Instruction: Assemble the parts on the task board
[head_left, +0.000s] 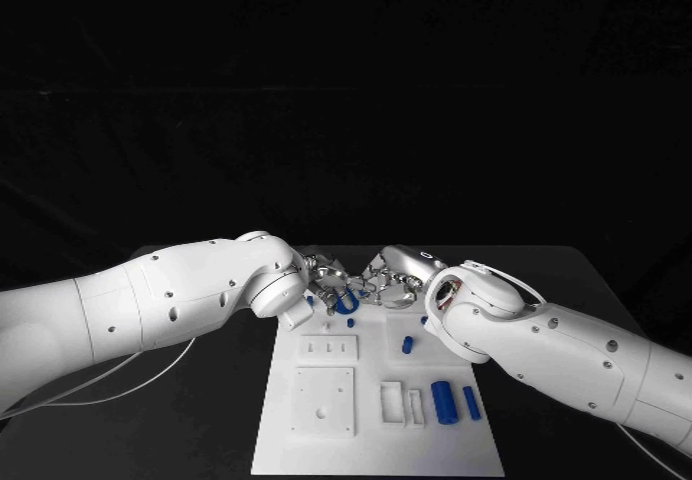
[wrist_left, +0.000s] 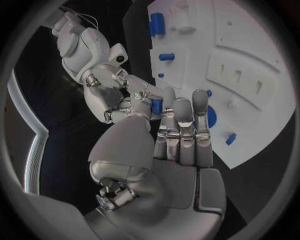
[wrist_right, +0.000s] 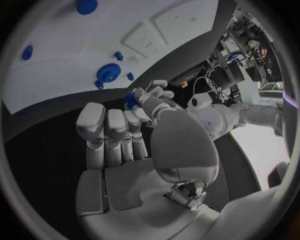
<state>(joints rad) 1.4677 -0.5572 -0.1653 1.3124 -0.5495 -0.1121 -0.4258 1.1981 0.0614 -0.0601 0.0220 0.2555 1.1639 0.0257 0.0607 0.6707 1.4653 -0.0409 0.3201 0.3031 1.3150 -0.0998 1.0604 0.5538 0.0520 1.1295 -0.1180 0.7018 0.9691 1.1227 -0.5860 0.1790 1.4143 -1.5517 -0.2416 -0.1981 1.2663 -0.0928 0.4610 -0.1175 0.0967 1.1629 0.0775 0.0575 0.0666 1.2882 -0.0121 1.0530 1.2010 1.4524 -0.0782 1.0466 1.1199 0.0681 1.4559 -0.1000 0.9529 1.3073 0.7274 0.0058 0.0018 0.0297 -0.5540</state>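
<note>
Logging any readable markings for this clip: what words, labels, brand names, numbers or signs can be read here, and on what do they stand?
None can be read: the white task board, its blue parts and the white arms carry no legible print. Background clutter in the right wrist view is too small and blurred to read.

This looks like a robotics lab or test studio. A matte black surface (head_left: 577, 290) stands against an all-black backdrop, with a flat white plastic task board (head_left: 375, 440) lying across its middle toward the near edge. In the right wrist view, beyond the surface's edge, a cluttered rack of equipment and cables (wrist_right: 240, 55) stands beside a bright pale floor (wrist_right: 265, 145).
</note>
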